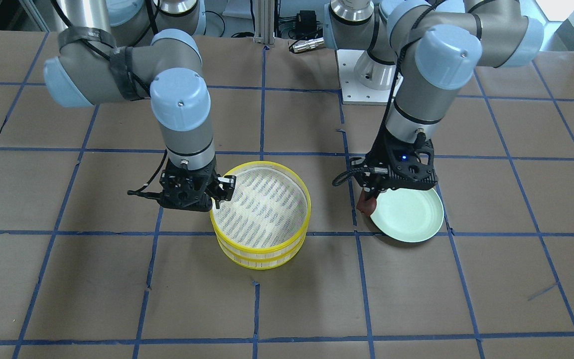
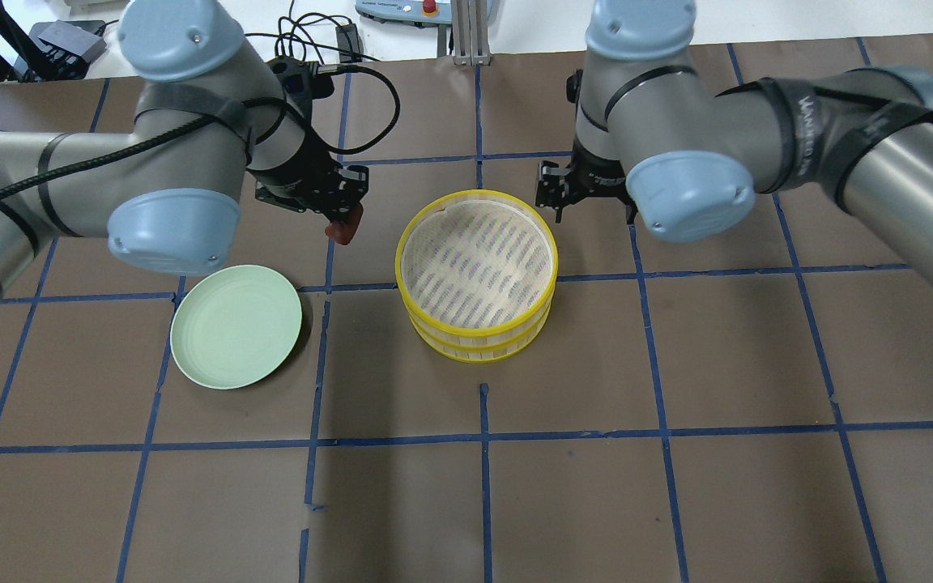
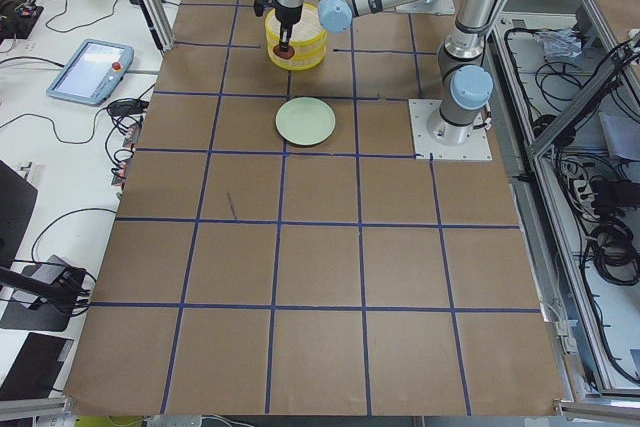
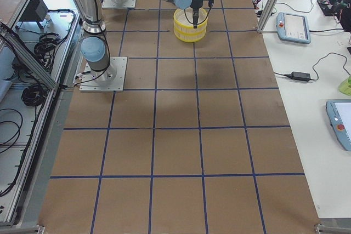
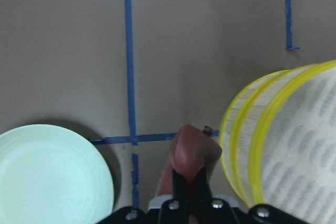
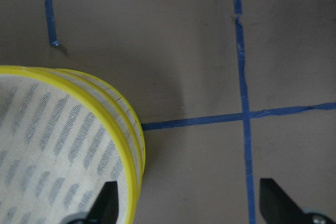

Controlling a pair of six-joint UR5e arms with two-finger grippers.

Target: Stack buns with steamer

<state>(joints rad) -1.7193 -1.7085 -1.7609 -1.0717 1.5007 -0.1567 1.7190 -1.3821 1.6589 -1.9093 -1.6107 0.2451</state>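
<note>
A reddish-brown bun (image 2: 344, 231) is held in my left gripper (image 2: 342, 220), which is shut on it above the table between the pale green plate (image 2: 236, 326) and the yellow steamer (image 2: 476, 275). The bun also shows in the left wrist view (image 5: 195, 150) and in the front view (image 1: 366, 203). The steamer is two stacked tiers; its top tier shows only striped lining. My right gripper (image 2: 588, 190) is open at the steamer's far right rim; in the right wrist view one finger (image 6: 107, 203) is over the lining and the other is outside. The white bun is not in view.
The plate (image 1: 406, 214) is bare and lies left of the steamer in the overhead view. Brown paper with blue tape lines covers the table (image 2: 677, 486). Both arms reach low over the table's far half.
</note>
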